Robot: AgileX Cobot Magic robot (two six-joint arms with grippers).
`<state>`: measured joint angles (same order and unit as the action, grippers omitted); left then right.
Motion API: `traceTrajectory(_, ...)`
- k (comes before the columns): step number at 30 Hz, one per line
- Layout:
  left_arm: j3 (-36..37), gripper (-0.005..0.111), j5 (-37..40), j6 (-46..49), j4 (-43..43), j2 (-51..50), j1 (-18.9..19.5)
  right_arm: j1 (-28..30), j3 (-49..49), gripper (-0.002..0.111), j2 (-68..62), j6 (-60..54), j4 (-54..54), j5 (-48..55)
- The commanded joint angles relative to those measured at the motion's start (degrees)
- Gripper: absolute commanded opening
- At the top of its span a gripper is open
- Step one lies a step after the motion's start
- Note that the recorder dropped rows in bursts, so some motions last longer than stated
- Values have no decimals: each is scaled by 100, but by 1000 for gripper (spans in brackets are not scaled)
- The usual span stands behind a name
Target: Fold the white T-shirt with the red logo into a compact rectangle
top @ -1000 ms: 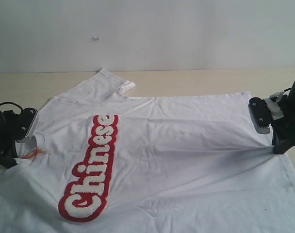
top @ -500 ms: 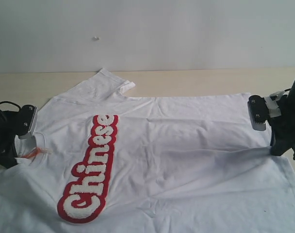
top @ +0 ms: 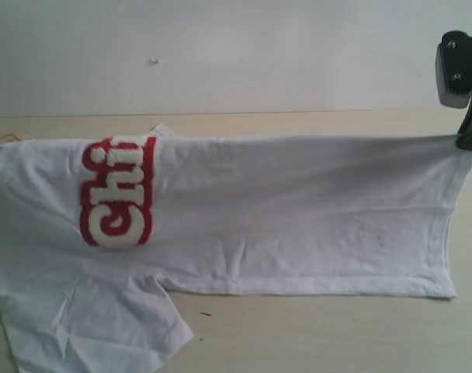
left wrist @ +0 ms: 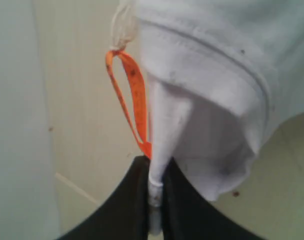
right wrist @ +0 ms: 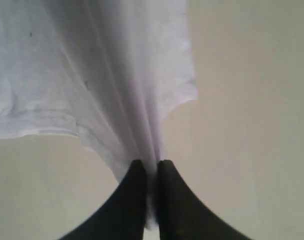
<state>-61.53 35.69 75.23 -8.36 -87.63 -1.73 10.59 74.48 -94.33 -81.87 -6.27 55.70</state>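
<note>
1. A second ago the white T-shirt (top: 298, 217) lay spread flat on the counter (top: 337, 334). Now its middle is lifted, its top edge stretched in a taut line across the exterior view. The lower hem and a sleeve (top: 127, 326) lie on the counter.
2. The red logo (top: 116, 194) then showed its whole word. Now it bends over the raised edge at the left and only the first letters can be read.
3. The right tool (right wrist: 151, 175) has risen from beside the shirt's side to the upper right corner of the exterior view. Its jaws are clamped on a gathered bunch of white cloth.
4. The left tool (left wrist: 154, 175) has climbed almost out of the exterior view. Its wrist view shows the jaws pinching a fold of cloth by the ribbed collar, with the orange tag (left wrist: 129, 90) looped just beside them.
5. The hanging cloth hides the counter behind it. A small dark speck (top: 206, 315) lies on the bare counter near the sleeve, and a pale wall (top: 259, 54) stands behind.
</note>
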Motion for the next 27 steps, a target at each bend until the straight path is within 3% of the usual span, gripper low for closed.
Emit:
traceTrajectory(1, 3, 0, -116, -1445, -1221, 694, 7, 5, 38, 0, 610, 160, -71, -37)
traceTrajectory(9, 3, 0, 603, -1874, -1220, 1681, 7, 5, 38, 0, 1393, 809, -402, 116)
traceTrajectory(27, 3, 0, 587, -2118, -1172, 3343, 7, 5, 38, 0, 2627, 1197, -1110, -188)
